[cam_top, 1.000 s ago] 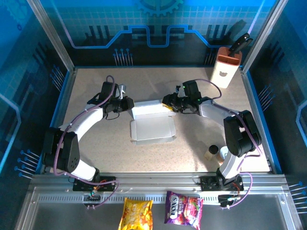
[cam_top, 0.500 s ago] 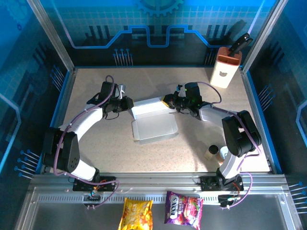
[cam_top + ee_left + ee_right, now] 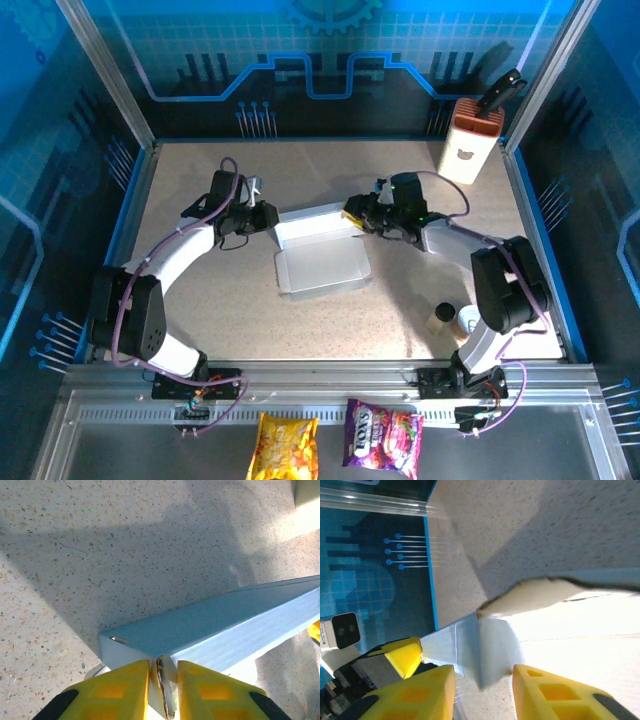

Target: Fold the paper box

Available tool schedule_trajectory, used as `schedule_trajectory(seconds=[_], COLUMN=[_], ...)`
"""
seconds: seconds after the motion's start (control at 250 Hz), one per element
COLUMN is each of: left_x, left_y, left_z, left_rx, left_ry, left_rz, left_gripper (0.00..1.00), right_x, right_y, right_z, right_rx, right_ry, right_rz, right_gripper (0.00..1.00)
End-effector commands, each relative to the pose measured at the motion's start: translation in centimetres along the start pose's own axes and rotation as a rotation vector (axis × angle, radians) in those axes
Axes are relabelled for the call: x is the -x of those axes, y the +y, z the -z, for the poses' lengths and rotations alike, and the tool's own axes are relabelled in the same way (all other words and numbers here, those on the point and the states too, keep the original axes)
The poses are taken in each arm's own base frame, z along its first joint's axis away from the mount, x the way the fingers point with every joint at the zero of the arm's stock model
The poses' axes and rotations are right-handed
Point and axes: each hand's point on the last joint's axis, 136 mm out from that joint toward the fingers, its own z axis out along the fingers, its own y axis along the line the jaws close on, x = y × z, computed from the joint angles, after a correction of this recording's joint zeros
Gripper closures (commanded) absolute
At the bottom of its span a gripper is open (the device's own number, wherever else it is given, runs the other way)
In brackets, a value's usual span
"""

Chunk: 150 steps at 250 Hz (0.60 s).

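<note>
Partly folded pale paper box (image 3: 320,265); left fingers (image 3: 125,690) pinch its flap, right fingers (image 3: 550,690) parted astride its edge.

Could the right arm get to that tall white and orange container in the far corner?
Probably yes: bare tabletop lies between the right pincer and the container, though its jaws now straddle the paper box.

The paper box (image 3: 320,268) is rendered in pale grey-white, tinted light blue on its raised lid. The table (image 3: 200,185) is patterned in beige with fine dark speckles. The left gripper (image 3: 164,666) and the right gripper (image 3: 482,675) are finished in yellow with black parts. At the table's far right corner, a container (image 3: 468,150) is coloured white below and orange above, and marked with a grey bear face.
</note>
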Motion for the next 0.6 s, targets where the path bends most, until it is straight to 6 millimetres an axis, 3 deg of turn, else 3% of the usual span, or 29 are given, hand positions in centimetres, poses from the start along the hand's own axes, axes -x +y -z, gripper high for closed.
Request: schedule_trajectory(seconds=[0.0,0.116,0.244,0.595], left_x=[-1.6,-1.4,-1.3,-1.2], left_y=[1.8,2.0,2.2,2.4], left_z=[0.1,0.4,0.6,1.0], left_rx=[0.075,0.086,0.097,0.106], left_ry=[0.048,0.030,0.020,0.011], left_rz=[0.009,0.005,-0.001,-0.005], left_gripper=[0.79,0.80,0.81,0.81], right_x=[0.5,0.5,0.8,1.8], right_y=[-1.2,-3.7,-6.4,-9.2], right_z=[3.2,4.5,4.6,1.0], right_rx=[-0.100,-0.171,-0.207,-0.167], right_ry=[-0.041,-0.049,-0.043,-0.037], right_rz=[0.085,0.095,0.096,0.093], right_gripper=[0.59,0.56,0.54,0.47])
